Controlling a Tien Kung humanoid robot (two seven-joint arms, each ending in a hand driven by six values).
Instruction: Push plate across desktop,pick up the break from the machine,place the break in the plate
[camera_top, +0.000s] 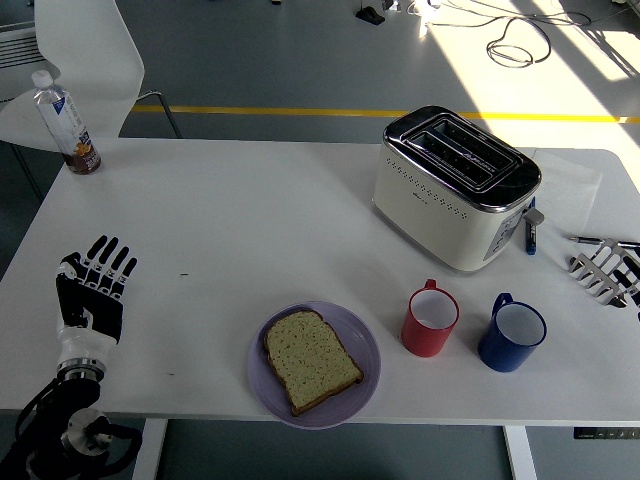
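As I read it from the head view, the job looks all but finished: the slice of bread (311, 359) lies flat in the purple plate (366, 340), which sits near the bench's (250, 220) front edge, a little left of the red mug (431, 320) and well apart from the toaster (455, 187). Both toaster slots look empty from up here, nothing poking out, so I judge the pick from the machine done and the placing done too. Whether the plate has been pushed as far as it was meant to go I can't tell from this frame; it rests on the bench, its near rim slightly over the edge. My left robot hand (92, 292) is over at the left edge of the bench, upright, fingers spread and straight, holding nothing, far from the plate. The right robot hand (608, 270) just shows at the right edge, beyond the blue mug (511, 333); I see only dark fingertips and nothing in them, though part of it is cut off by the frame. What's left, in my judgement, is only parking the arms. The water bottle (67, 124) at the far left corner and the pen (531, 232) beside the toaster play no part here.
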